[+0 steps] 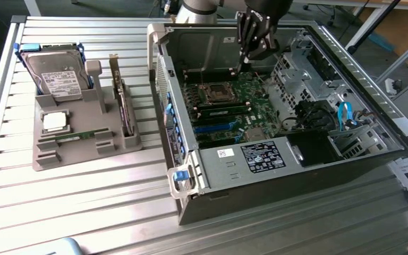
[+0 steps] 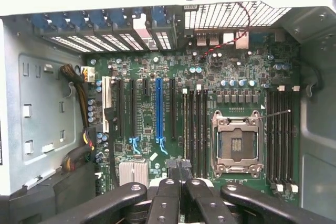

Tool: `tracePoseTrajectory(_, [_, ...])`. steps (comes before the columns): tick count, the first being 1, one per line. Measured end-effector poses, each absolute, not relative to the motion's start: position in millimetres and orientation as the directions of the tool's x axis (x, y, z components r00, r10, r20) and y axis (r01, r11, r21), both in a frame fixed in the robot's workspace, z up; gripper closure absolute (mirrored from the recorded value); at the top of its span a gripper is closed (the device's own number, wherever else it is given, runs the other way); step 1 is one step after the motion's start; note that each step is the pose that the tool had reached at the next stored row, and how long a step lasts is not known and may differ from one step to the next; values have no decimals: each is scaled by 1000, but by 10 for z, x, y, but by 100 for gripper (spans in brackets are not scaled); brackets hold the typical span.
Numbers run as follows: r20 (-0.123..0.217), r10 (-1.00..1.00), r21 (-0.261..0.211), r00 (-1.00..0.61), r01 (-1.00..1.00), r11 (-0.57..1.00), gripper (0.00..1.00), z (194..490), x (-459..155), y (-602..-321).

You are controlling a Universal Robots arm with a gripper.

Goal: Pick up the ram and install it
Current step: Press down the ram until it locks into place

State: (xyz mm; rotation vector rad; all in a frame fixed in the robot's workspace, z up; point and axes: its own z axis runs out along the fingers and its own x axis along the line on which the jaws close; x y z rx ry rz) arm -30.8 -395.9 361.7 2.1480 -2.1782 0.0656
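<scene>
The gripper (image 1: 245,62) hangs at upper centre of the exterior view, inside the open computer case (image 1: 331,159), fingers closed on nothing. The ram (image 1: 75,136) lies flat in the grey holder (image 1: 119,146) at left, well apart, its long axis running roughly left-right.

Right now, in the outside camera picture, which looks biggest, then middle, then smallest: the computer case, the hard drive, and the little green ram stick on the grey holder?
1. Computer case: by far the biggest.
2. Hard drive: middle-sized, standing up in the grey holder.
3. Ram: smallest, a thin green strip lying flat.
</scene>
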Motion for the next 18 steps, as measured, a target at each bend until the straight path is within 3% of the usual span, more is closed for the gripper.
tracePoseTrajectory(18, [88,-996,27,-13,-1000,15,89,3685,-308,-3959])
